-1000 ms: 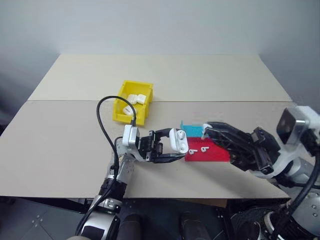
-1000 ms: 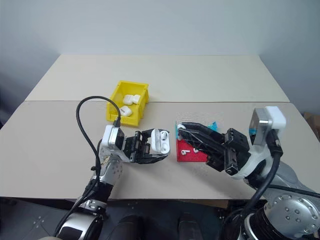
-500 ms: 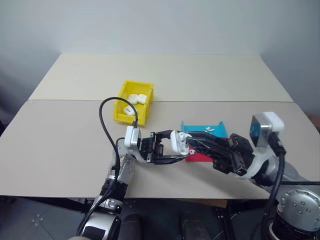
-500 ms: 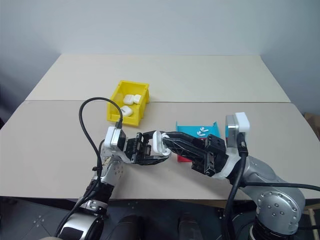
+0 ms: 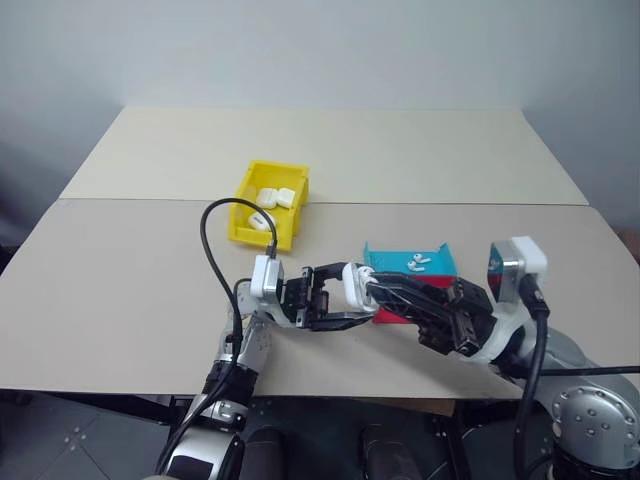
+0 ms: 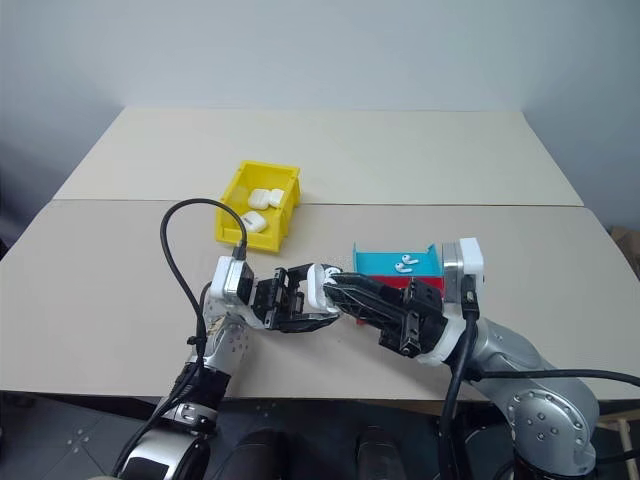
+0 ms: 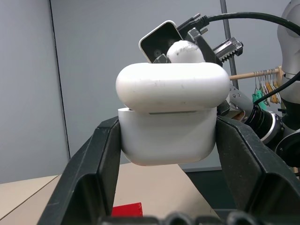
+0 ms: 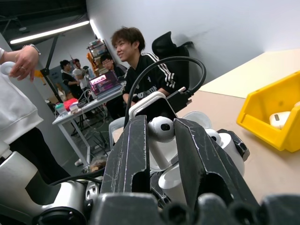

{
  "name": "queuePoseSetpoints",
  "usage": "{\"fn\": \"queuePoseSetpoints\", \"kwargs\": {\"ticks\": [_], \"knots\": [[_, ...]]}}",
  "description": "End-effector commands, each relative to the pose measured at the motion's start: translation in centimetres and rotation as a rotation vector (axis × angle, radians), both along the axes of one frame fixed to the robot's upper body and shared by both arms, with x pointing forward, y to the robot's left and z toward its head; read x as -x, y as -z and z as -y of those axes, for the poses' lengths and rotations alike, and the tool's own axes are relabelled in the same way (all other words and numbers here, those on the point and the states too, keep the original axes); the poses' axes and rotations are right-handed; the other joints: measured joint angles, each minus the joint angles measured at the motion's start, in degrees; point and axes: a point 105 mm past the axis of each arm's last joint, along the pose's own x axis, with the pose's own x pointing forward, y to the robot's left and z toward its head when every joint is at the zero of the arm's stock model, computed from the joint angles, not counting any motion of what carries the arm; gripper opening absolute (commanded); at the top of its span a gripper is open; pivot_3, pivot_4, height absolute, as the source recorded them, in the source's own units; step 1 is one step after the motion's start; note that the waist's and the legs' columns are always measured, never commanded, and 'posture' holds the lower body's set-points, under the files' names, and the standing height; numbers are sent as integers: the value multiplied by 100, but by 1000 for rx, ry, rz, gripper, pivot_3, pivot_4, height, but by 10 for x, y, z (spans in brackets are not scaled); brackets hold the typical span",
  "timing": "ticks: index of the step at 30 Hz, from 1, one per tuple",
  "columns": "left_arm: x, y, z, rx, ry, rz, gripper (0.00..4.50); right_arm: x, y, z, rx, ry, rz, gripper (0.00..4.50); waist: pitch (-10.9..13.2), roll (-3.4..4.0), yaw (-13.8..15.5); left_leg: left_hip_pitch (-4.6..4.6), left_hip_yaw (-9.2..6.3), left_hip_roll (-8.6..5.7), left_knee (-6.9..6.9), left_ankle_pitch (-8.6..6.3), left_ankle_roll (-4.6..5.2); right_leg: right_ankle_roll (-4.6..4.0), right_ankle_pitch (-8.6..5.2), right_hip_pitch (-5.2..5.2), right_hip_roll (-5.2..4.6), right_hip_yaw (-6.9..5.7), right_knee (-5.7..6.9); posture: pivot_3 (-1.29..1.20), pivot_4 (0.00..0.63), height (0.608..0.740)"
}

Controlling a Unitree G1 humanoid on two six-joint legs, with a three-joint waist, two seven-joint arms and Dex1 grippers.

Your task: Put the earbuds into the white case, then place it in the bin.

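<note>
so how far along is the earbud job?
Done: several closed cases already lie in the yellow bin. In hand: the left end effector is shut on the white case, and the right end effector pinches an earbud right at it. Left: two earbuds on the blue tray, closing, binning.

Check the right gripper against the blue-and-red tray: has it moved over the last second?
Yes. The right gripper has swung from above the tray toward the robot's left, off the tray, up to the white case in the left gripper.
</note>
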Motion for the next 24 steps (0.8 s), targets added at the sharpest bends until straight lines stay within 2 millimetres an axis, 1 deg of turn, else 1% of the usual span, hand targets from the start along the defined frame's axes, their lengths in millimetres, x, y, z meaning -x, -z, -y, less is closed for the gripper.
{"fn": "queuePoseSetpoints", "kwargs": {"ticks": [1, 9, 19, 21, 22, 24], "knots": [[1, -6, -1, 19, -11, 35, 2761, 3, -4, -1, -13, -2, 32, 708, 0, 0, -1, 0, 0, 0, 0, 0, 0, 0, 0, 0, 0, 0, 0, 0, 150, 740], [1, -6, -1, 17, -11, 34, 2761, 3, 5, 1, 11, 7, 17, 708, 0, -1, 2, -2, 0, 0, 0, -1, 1, 0, 0, 2, 0, 0, -7, 0, 150, 740], [0, -6, -1, 22, -16, 39, 2761, 4, 6, 4, 23, 25, 52, 708, 0, -1, 7, -1, -1, 0, 0, -1, 2, 0, 1, 5, 0, 0, -12, 0, 150, 740], [0, -6, -1, 22, -18, 38, 2761, 9, 3, 3, 21, 1, 81, 1356, 0, -1, 10, -1, -1, 0, 0, -1, 2, 0, 1, 6, 0, 0, -12, 0, 150, 740], [0, -6, -1, 23, -19, 38, 2761, 11, 3, 3, 22, -8, 91, 1568, 0, -1, 10, -1, -1, 0, 0, -1, 2, 0, 1, 6, 0, 0, -13, 0, 150, 740], [0, -6, -1, 22, -20, 37, 2761, 12, 3, 3, 31, -9, 92, 2224, 0, -1, 8, -1, -1, 0, 0, -1, 2, 0, 1, 6, 0, 0, -14, 0, 150, 740]]}}
